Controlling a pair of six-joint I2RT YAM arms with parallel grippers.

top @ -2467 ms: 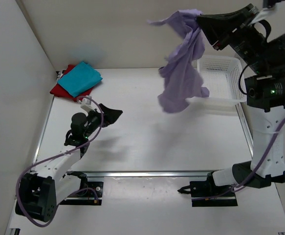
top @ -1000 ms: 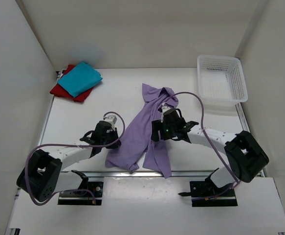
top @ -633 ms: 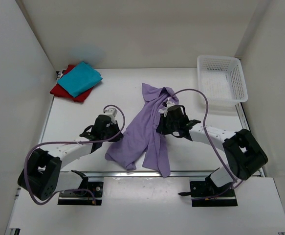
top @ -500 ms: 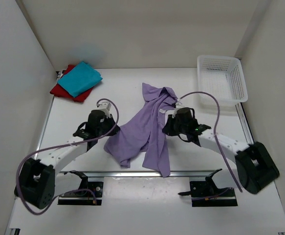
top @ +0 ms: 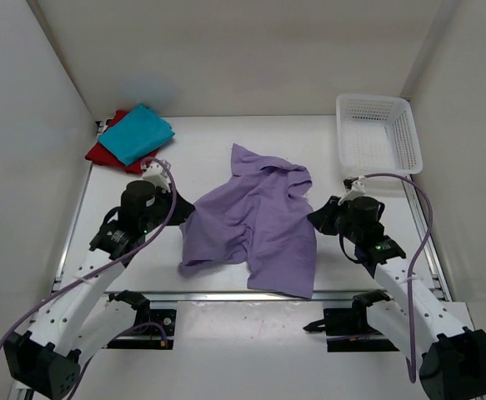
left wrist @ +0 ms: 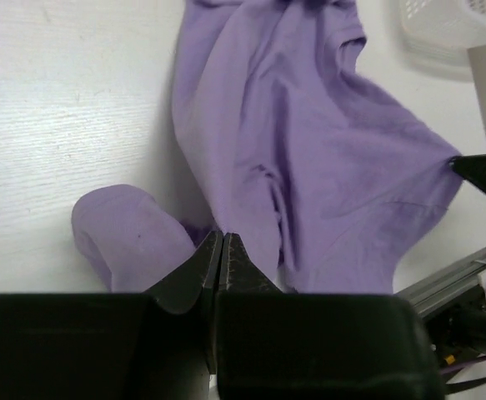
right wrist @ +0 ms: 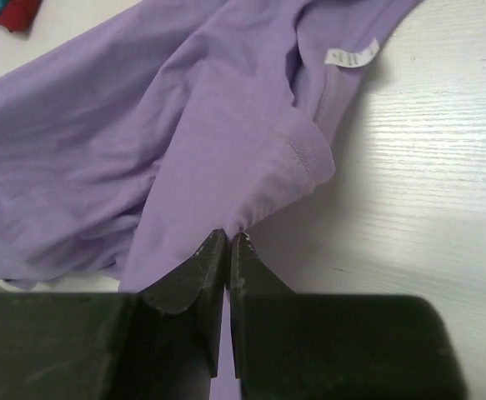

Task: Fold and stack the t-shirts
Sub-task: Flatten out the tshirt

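White table [top: 209,142]; purple shirt [top: 255,221] rumpled at its middle, well apart from teal shirt [top: 138,133] stacked on red shirt [top: 101,157] in far left corner. Pinching thin bits of purple cloth at opposite sides, left gripper [left wrist: 222,237] and right gripper [right wrist: 228,237], fingers pressed together. Likely trouble: cloth slipping from so slight a bite under a hard pull; one layer caught alone, leaving twists; near hem dragged off front edge.
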